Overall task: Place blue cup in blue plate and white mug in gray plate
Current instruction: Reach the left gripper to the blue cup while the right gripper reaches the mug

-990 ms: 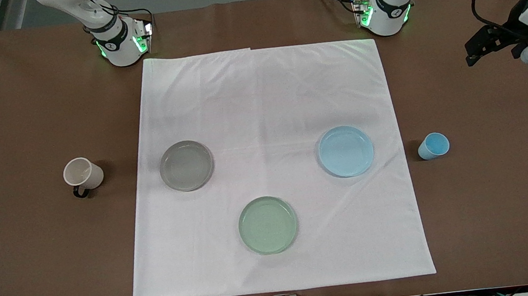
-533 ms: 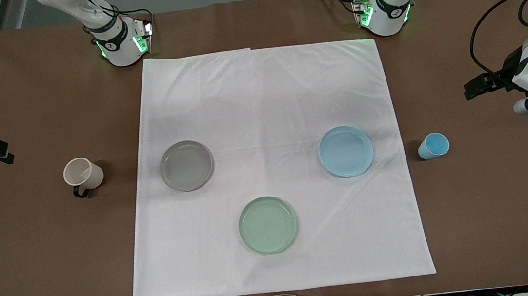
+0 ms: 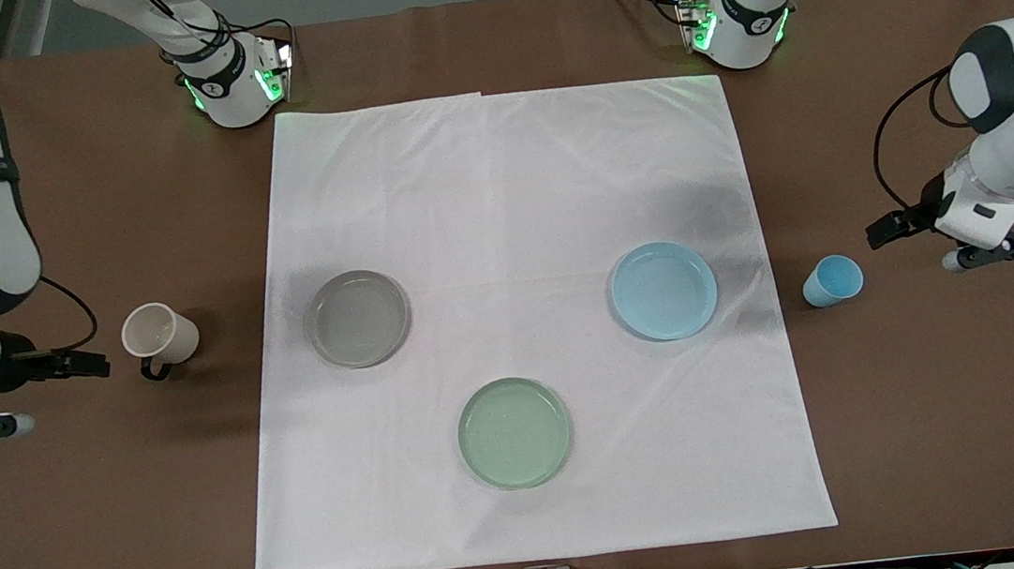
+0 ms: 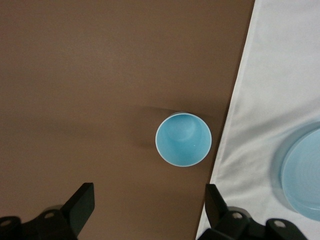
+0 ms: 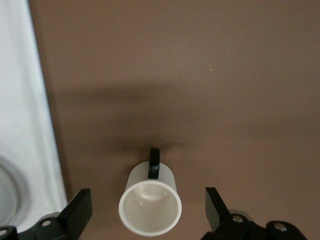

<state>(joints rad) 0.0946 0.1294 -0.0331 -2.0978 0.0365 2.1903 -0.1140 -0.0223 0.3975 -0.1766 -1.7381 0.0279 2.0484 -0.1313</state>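
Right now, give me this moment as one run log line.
left gripper: open, above blue cup | right gripper: open, above white mug | blue plate, gray plate: unfilled | nothing grasped

I see the brown table (image 3: 937, 428) carrying a white cloth (image 3: 508, 209), the white mug (image 3: 159, 335) and the blue cup (image 3: 832, 280), both apparently upright.

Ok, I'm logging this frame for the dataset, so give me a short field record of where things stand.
blue cup: upright on bare table, beside the blue plate, toward the left arm's end
white mug: upright on bare table, beside the gray plate, toward the right arm's end
green plate: on the cloth, nearest the front camera
left gripper: open, over the table by the blue cup
right gripper: open, over the white mug
task progress: nothing placed yet
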